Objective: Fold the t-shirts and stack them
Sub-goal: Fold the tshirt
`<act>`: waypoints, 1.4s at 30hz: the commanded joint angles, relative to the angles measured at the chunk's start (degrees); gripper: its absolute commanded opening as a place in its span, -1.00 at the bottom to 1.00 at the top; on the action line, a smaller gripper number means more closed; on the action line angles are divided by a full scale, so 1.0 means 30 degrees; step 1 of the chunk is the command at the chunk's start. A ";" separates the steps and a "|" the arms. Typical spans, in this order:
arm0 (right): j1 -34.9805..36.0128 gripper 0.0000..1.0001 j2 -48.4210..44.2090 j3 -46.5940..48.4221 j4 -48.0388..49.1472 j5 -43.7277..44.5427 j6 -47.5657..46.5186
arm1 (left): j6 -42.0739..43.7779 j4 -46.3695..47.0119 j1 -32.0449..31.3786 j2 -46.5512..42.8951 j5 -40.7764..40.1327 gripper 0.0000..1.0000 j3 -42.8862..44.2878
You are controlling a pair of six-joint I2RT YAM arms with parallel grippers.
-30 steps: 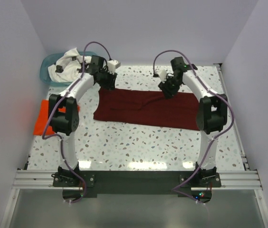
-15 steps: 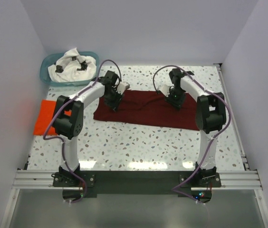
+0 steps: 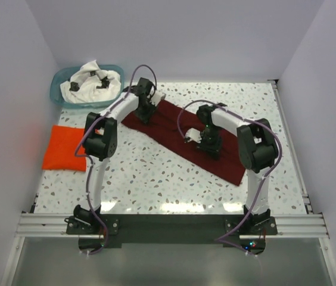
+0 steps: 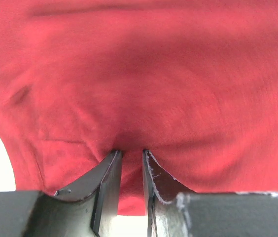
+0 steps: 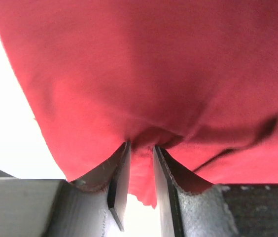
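Observation:
The dark maroon t-shirt (image 3: 180, 138) lies as a long folded strip, slanting from back left to front right on the table. My left gripper (image 3: 145, 113) is part open on the strip's back-left end; the left wrist view shows cloth (image 4: 139, 74) under the parted fingers (image 4: 109, 173). My right gripper (image 3: 211, 146) is part open on the strip near its middle right; the right wrist view shows a fold of cloth (image 5: 144, 74) between its fingers (image 5: 121, 173). The orange-red t-shirt (image 3: 67, 148) lies folded at the table's left edge. The white t-shirt with black print (image 3: 90, 80) sits crumpled in the basket.
The teal plastic basket (image 3: 58, 92) stands at the back left corner. White walls close in on the left, back and right. The speckled table (image 3: 168, 179) runs to a metal rail at the front.
Both grippers came down on the maroon shirt and swung it. The left end moved back, the right end came forward, so the strip now lies diagonally instead of across.

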 commanded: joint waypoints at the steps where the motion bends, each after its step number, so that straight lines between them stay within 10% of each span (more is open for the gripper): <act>1: 0.1074 -0.40 -0.1682 0.1330 -0.2440 -0.4857 0.1169 | 0.1442 0.2600 0.1544 0.3177 -0.1033 -0.43 0.4447; 5: -0.0037 -0.40 -0.2240 0.3711 -0.3296 -0.5893 0.1732 | 0.0856 0.5343 0.2252 0.2078 0.1601 -0.25 0.6453; 10: -0.1446 -0.46 -0.1220 0.4388 -0.2651 -0.3640 0.0943 | -0.0108 0.8605 0.1961 -0.1648 0.2894 -0.01 0.2207; 27: 0.1186 -0.56 0.1362 0.0290 -0.0246 -0.1116 0.0413 | -0.1018 0.5123 0.1784 -0.4348 0.4095 0.01 -0.0493; 42: 0.8513 -0.41 -0.0131 0.0281 -0.1214 -0.9900 0.4483 | -0.0990 0.2105 0.0701 -0.2212 0.4974 -0.04 -0.1636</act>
